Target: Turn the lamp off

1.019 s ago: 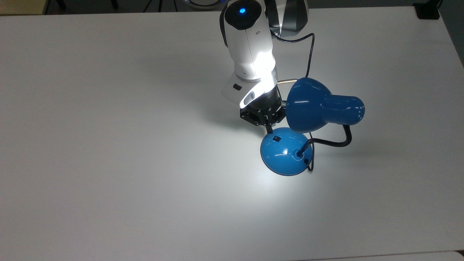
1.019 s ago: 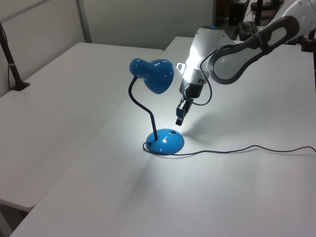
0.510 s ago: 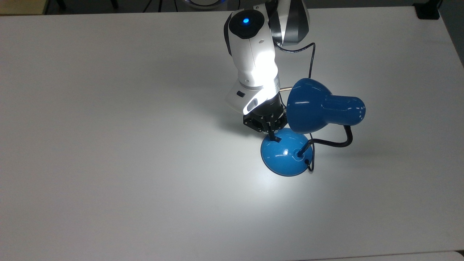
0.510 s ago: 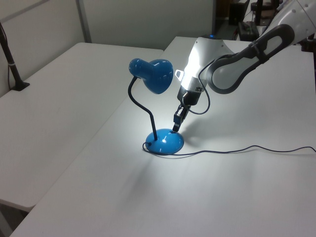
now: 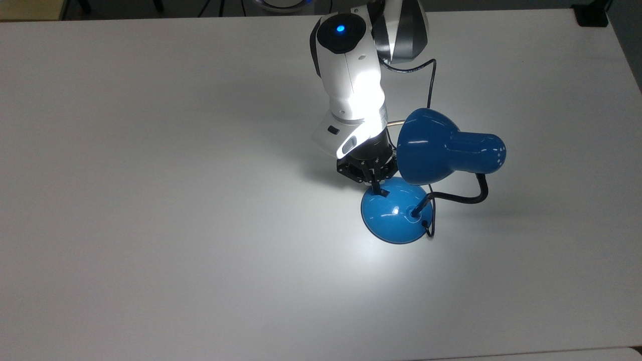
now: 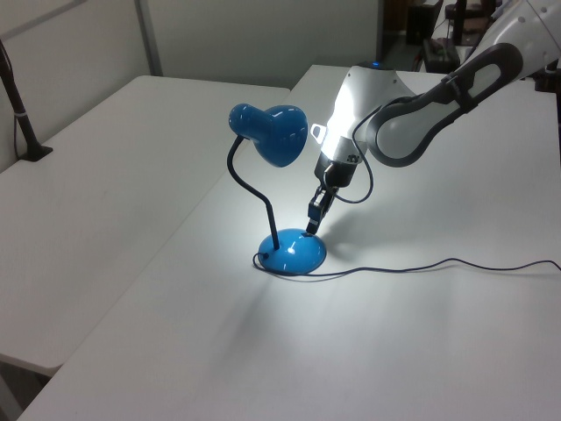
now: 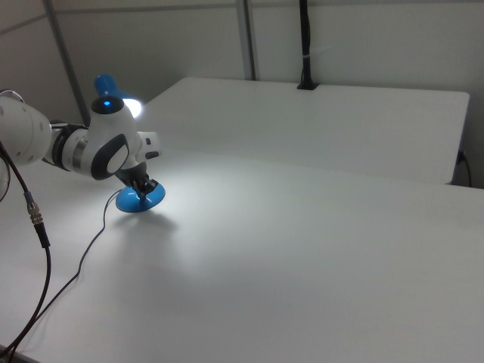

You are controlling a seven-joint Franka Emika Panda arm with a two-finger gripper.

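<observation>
While the lamp [image 5: 431, 170] still glows at the top view's right-centre of the table [image 5: 150, 200], the gripper [image 5: 379, 192], fingers together w/ nothing held, touches its base; switch press prob. unfinished, light not off.

Blue gooseneck lamp [image 5: 441, 150] upright, apparently lit, on table.
</observation>
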